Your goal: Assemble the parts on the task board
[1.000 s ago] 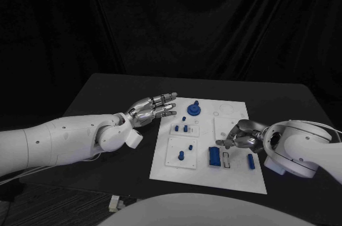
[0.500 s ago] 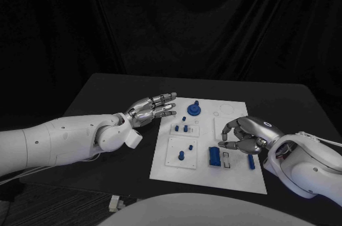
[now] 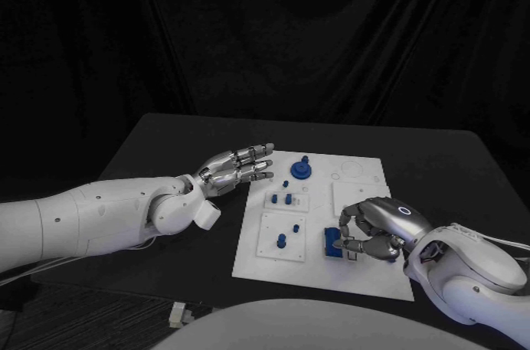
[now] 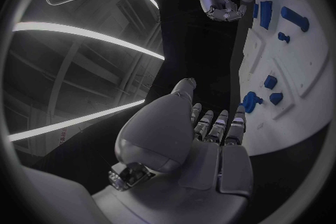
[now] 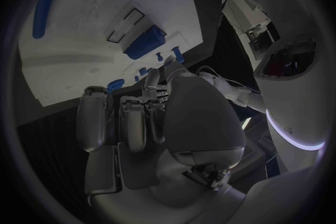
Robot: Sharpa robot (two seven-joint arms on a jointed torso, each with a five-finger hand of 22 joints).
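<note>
Hovering at lower right of the head frame, the right hand [image 3: 374, 231] hangs over the task board [image 3: 364, 277], fingers curled downward beside a blue block [image 3: 332, 243]; whether it grips anything, I cannot tell. The left hand [image 3: 235, 168], centre-left of that frame, is spread and empty, just off the board's left edge.

Progress, as judged: early to middling. A blue knob [image 3: 300, 167] and small blue pegs [image 3: 282, 199] appear seated upper-centre on the board; further pegs [image 3: 286, 237] stand lower-centre. Remaining work unclear.

Right wrist view: an unfilled rectangular slot [image 5: 127, 23] next to the block, and a long blue bar [image 5: 45, 8] lying apart, the latter mostly hidden under the hand in the head frame. Counter [image 3: 165, 151] carries the board.
</note>
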